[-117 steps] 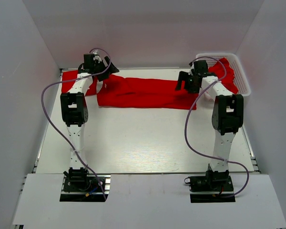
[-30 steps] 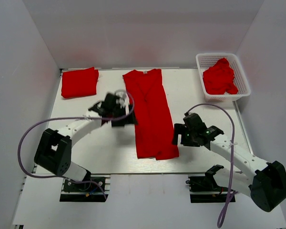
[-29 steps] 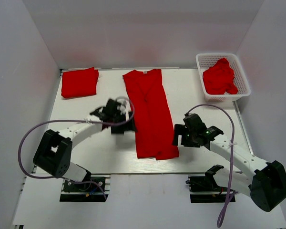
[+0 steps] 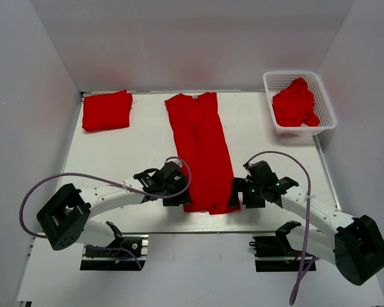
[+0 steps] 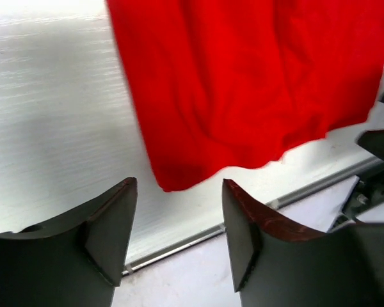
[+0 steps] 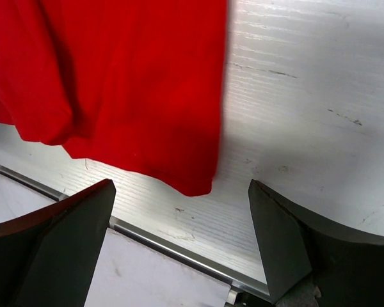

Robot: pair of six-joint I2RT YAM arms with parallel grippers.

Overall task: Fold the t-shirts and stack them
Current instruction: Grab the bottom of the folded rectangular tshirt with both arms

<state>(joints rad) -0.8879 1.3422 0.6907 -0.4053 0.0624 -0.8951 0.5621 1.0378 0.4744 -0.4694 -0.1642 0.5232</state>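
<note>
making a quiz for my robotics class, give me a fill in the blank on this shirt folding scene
The white basket holds crumpled shirts coloured ____. The folded shirt lies at the far ____ corner of the table. The left pincer and right pincer, both open, flank the ____ hem of the long shirt.
Missing words: red; left; near

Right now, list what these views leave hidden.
- Top view: left gripper and right gripper partly cover the shirt's near corners.
- Wrist views: shirt cut off by the top edge.
- Basket: crumpled pile, shirt count unclear.
- Folded shirt: layers too small to count.
</note>
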